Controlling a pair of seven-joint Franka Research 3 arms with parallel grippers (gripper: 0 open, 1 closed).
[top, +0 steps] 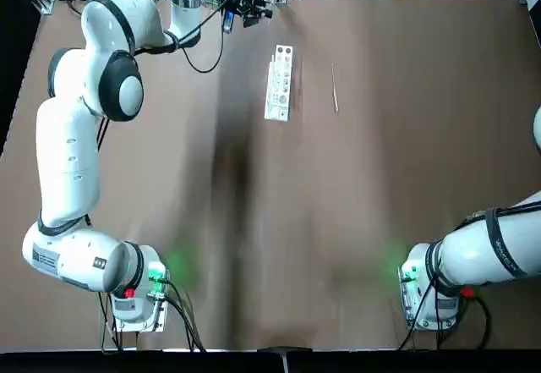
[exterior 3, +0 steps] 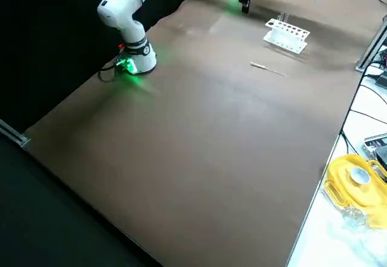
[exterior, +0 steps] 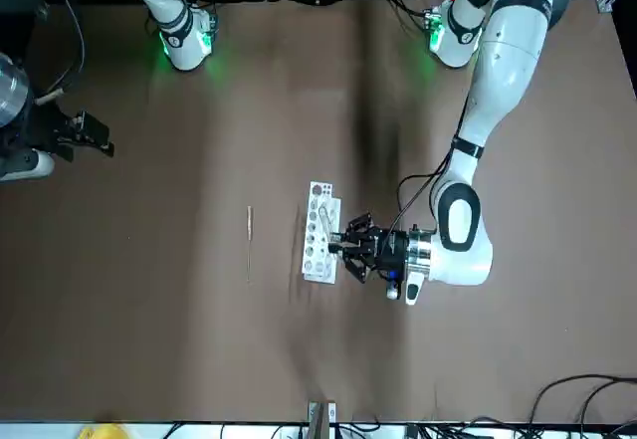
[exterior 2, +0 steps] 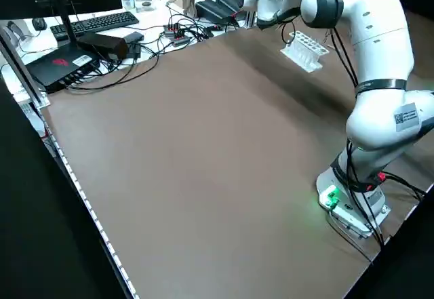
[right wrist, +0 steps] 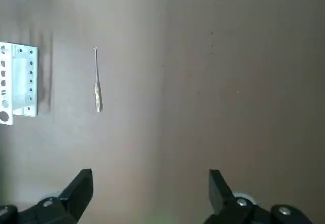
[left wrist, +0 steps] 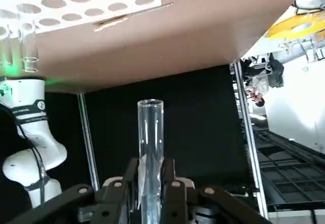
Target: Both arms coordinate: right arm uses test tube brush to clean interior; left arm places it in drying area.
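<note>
- The left hand (left wrist: 152, 183) is far out over the brown worktop (top: 380, 204), at its far edge just left of the white rack (top: 280, 83), its fingers pinching a clear test tube (left wrist: 150, 148) that juts out beyond them.
- In the front view the left hand (exterior: 353, 247) lies level, pointing at the rack (exterior: 320, 232), close beside it.
- Two more clear tubes stand side by side in the rack.
- The test tube brush (top: 335, 88) lies flat on the worktop just right of the rack, apart from it and roughly parallel.
- The right hand (right wrist: 150, 188) hangs above bare worktop, well apart from the brush (right wrist: 97, 84), its fingers spread wide and holding nothing.
</note>
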